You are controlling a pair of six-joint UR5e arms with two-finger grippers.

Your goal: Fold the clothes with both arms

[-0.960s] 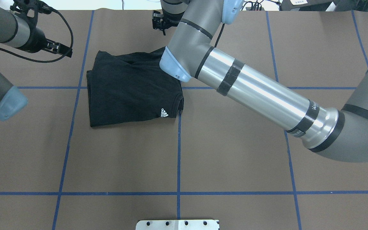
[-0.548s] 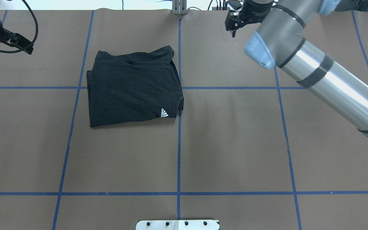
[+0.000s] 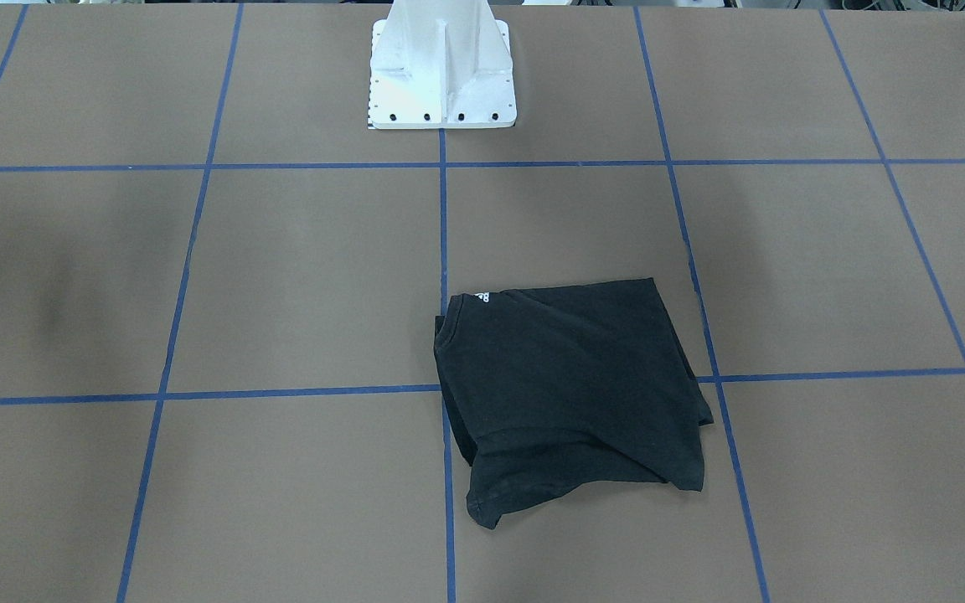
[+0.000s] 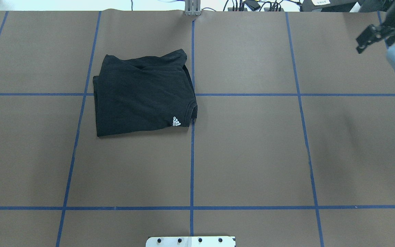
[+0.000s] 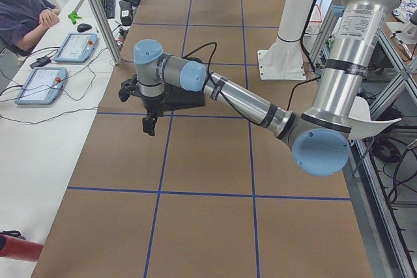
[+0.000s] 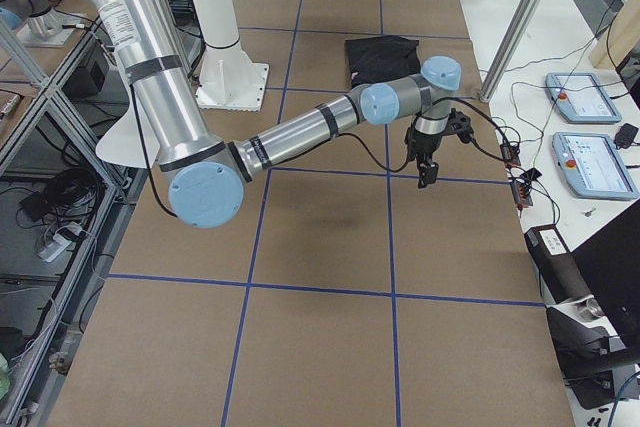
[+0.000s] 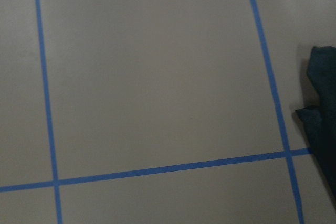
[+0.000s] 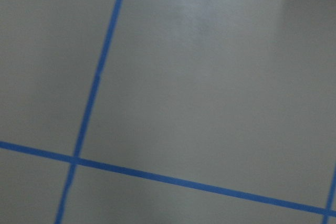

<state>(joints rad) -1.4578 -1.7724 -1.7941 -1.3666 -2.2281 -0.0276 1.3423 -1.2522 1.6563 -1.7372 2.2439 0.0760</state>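
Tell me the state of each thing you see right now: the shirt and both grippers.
T-shirt: folded into a rough rectangle, lying flat on the table, touched by neither arm.
left gripper: above bare table beside the shirt, holding nothing; open or shut cannot be told.
right gripper: far off to the shirt's right, holding nothing; open or shut cannot be told.

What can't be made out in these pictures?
Black two-finger left gripper: outside the overhead view.
Black two-finger right gripper: small and blurred near the overhead view's edge.
Folded black T-shirt: lower layers hidden under its top layer.
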